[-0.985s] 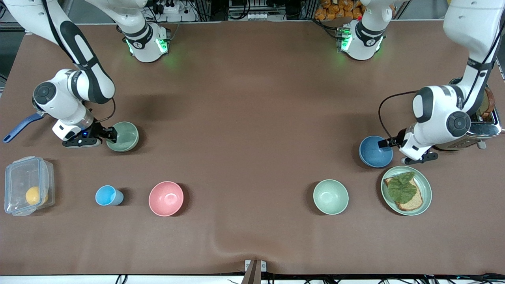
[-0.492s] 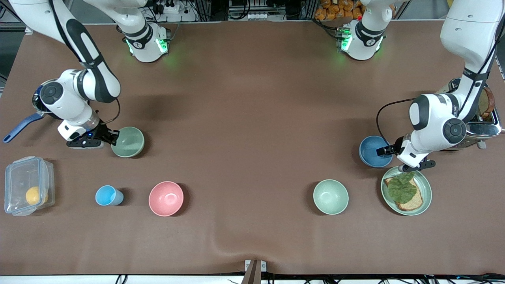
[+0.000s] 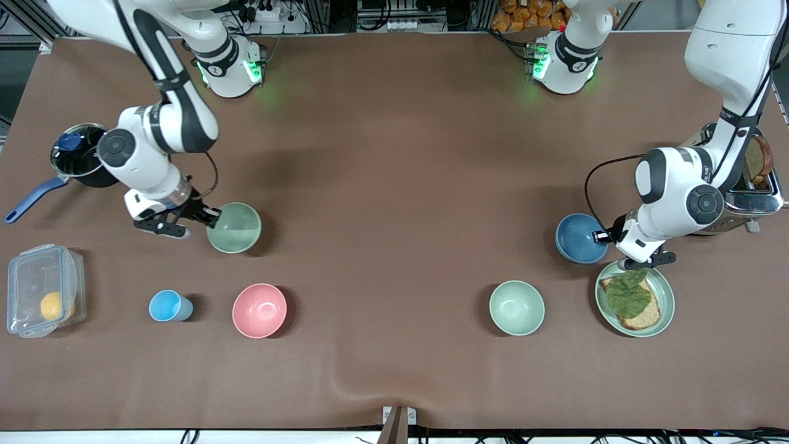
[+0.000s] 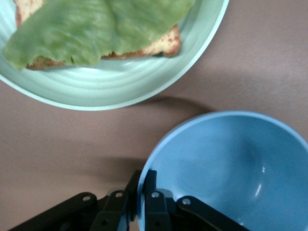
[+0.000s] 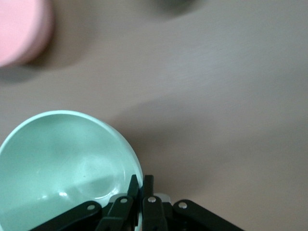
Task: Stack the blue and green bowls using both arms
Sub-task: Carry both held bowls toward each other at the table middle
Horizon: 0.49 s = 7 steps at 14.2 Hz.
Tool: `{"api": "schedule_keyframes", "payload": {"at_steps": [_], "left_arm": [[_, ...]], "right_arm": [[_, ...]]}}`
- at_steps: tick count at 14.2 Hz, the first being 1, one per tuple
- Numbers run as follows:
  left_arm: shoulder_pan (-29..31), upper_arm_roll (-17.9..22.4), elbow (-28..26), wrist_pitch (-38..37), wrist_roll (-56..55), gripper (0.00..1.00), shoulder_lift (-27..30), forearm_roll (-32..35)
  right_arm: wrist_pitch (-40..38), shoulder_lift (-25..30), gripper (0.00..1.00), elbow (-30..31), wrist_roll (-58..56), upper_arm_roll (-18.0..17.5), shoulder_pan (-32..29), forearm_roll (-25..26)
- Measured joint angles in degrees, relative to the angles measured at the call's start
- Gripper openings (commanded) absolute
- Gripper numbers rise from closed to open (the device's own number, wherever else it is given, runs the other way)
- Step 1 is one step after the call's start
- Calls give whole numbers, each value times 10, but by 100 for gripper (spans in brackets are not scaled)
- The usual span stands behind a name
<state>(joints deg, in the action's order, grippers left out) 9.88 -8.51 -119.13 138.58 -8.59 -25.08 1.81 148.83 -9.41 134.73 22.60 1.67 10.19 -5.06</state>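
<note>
My right gripper [image 3: 209, 217] is shut on the rim of a green bowl [image 3: 234, 228], one finger inside and one outside, and the bowl hangs just above the table. The right wrist view shows that green bowl [image 5: 62, 159] pinched in the right gripper [image 5: 140, 185]. My left gripper [image 3: 601, 236] is shut on the rim of the blue bowl [image 3: 578, 237], beside the toast plate. In the left wrist view the blue bowl [image 4: 231, 168] sits in the left gripper [image 4: 143, 180], its rim between the fingers.
A second green bowl [image 3: 516, 307], a pink bowl [image 3: 259, 310] and a light-blue cup [image 3: 169, 306] stand nearer the front camera. A pale green plate [image 3: 664, 290] carries toast and lettuce. A toaster [image 3: 749, 197], a blue-handled pot [image 3: 77, 157] and a plastic box [image 3: 43, 290] line the table ends.
Both grippers shut on the bowl rims. The right arm carried the green bowl toward the table's middle. The left arm shifted the blue bowl slightly toward the middle.
</note>
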Motion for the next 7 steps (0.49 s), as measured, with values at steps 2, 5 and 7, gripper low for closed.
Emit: {"api": "schedule_keyframes", "payload": {"at_steps": [2,5,7], "left_arm": [[1,0,3,1,0,0,8,0],[5,1,9,-1,0,0,27,0],[5,-2,11,-6,-1,0,50,-2]], "right_arm": [[-11,1,0,-23,78,-2,49,-29],[-16,1,0,-44,174,-3,106,-34],[-17,1,0,-49,232,-4,146,-37]]}}
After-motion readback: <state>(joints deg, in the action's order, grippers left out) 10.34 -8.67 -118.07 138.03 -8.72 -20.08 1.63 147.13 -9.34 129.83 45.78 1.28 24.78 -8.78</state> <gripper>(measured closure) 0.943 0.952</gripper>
